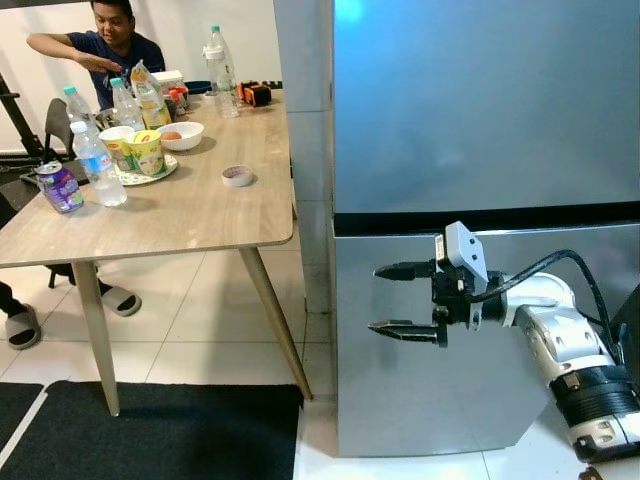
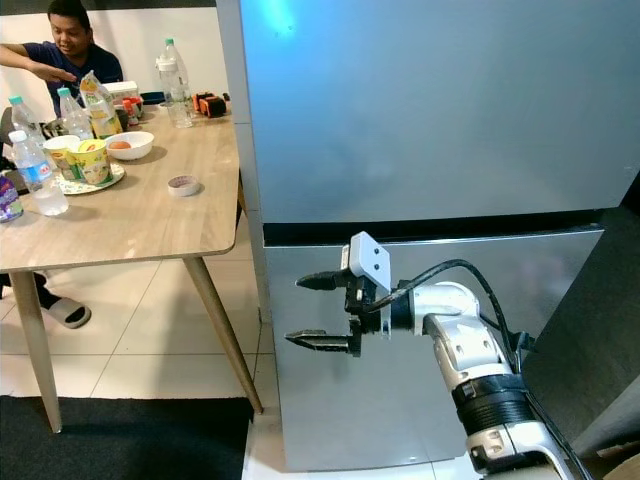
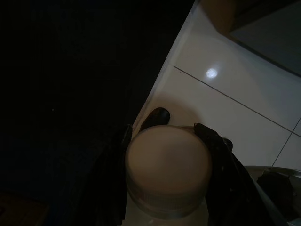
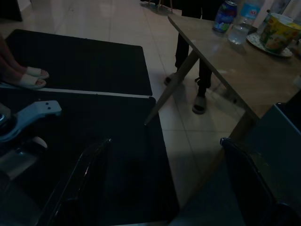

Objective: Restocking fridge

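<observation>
The tall silver fridge (image 1: 480, 100) stands closed, with a dark seam between its upper door and lower door (image 1: 400, 390). My right gripper (image 1: 375, 298) is open, held level in front of the lower door's left edge, just below the seam, with nothing between its fingers. In the right wrist view the same gripper (image 4: 165, 141) spans dark mat and tiled floor. My left gripper (image 3: 181, 126) hangs low over the floor, shut on a bottle with a pale round cap (image 3: 169, 165).
A wooden table (image 1: 200, 210) stands left of the fridge, carrying water bottles (image 1: 98, 160), bowls, cups and a can. A person (image 1: 110, 40) sits at its far end. A black mat (image 1: 150, 430) lies on the tiled floor in front.
</observation>
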